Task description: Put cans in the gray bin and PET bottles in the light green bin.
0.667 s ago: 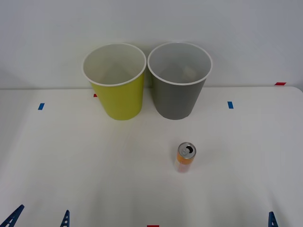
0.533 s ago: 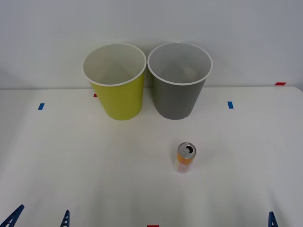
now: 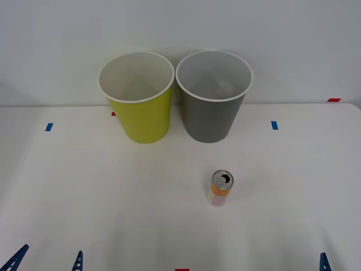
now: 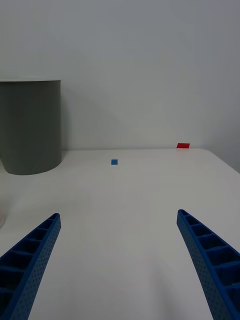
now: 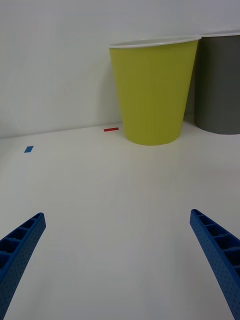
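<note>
Nothing is shifting since the earlier frames: the can [image 3: 220, 188], both bins and the finger tips along the near edge are sitting where they were. Nearest the robot, the left gripper [image 5: 120, 265] is hovering low over the near left part of the table [image 3: 101, 214], its blue ribbed fingers [image 5: 20, 250] spread wide apart and gripping nothing; in the front view its tips [image 3: 17, 257] are poking up at the near edge. The right gripper [image 4: 120, 260] is waiting over the near right part, fingers [image 4: 205, 255] likewise spread wide and empty, with one tip [image 3: 324, 262] showing at the near edge. Farther out, the can is standing upright on the table, right of centre, silver top facing up with the opening visible, well apart from both grippers and bins. A red tape mark [image 3: 181, 270] is lying at the near edge. Beyond the can, the gray bin [image 3: 213, 107] is standing upright near the far edge, and the green bin [image 3: 138, 110] is standing just beside it on the left; whether the two are touching cannot be told. Blue tape marks [image 3: 274, 125] are sitting on the table to either side of the bins. A white wall [image 3: 180, 28] is rising behind.
</note>
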Controlling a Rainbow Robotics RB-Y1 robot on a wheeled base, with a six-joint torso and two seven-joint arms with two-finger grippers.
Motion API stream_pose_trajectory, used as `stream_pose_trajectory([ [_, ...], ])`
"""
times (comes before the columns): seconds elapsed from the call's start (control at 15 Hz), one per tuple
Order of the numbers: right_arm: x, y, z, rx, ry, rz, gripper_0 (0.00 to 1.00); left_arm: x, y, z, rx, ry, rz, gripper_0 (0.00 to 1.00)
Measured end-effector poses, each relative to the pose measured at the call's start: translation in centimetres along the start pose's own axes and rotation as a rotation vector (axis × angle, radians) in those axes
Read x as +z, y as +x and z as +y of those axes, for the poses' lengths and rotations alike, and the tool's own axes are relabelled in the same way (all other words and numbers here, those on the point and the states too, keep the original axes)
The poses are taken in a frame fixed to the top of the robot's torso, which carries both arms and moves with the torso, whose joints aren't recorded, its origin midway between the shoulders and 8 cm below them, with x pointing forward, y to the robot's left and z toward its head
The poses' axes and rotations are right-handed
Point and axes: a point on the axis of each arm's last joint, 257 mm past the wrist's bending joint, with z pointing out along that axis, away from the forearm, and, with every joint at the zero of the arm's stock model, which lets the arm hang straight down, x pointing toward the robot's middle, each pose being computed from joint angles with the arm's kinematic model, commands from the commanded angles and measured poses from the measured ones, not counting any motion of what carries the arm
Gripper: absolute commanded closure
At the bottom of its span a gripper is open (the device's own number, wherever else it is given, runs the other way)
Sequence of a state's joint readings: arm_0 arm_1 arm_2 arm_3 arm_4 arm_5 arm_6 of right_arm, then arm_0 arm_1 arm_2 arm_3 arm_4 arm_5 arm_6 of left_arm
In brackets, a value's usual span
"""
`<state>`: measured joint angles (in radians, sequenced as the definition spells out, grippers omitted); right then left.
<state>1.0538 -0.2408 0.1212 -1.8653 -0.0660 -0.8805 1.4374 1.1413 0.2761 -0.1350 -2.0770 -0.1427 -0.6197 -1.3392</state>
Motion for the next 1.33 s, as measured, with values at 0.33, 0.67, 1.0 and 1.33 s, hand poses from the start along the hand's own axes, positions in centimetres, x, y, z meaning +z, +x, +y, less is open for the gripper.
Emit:
stream_pose_trajectory([
  [0.33, 0.0, 0.0, 0.0, 0.000, 0.000, 0.000, 0.22, 0.0, 0.0, 0.0, 0.000, 0.000, 0.000, 0.00],
  [0.67, 0.0, 0.0, 0.0, 0.000, 0.000, 0.000, 0.22, 0.0, 0.0, 0.0, 0.000, 0.000, 0.000, 0.00],
  [1.0, 0.0, 0.0, 0.0, 0.000, 0.000, 0.000, 0.22, 0.0, 0.0, 0.0, 0.000, 0.000, 0.000, 0.00],
  [1.33, -0.3, 2.0, -0.1, 0.017, 0.019, 0.041, 0.21, 0.0, 0.0, 0.0, 0.000, 0.000, 0.000, 0.00],
])
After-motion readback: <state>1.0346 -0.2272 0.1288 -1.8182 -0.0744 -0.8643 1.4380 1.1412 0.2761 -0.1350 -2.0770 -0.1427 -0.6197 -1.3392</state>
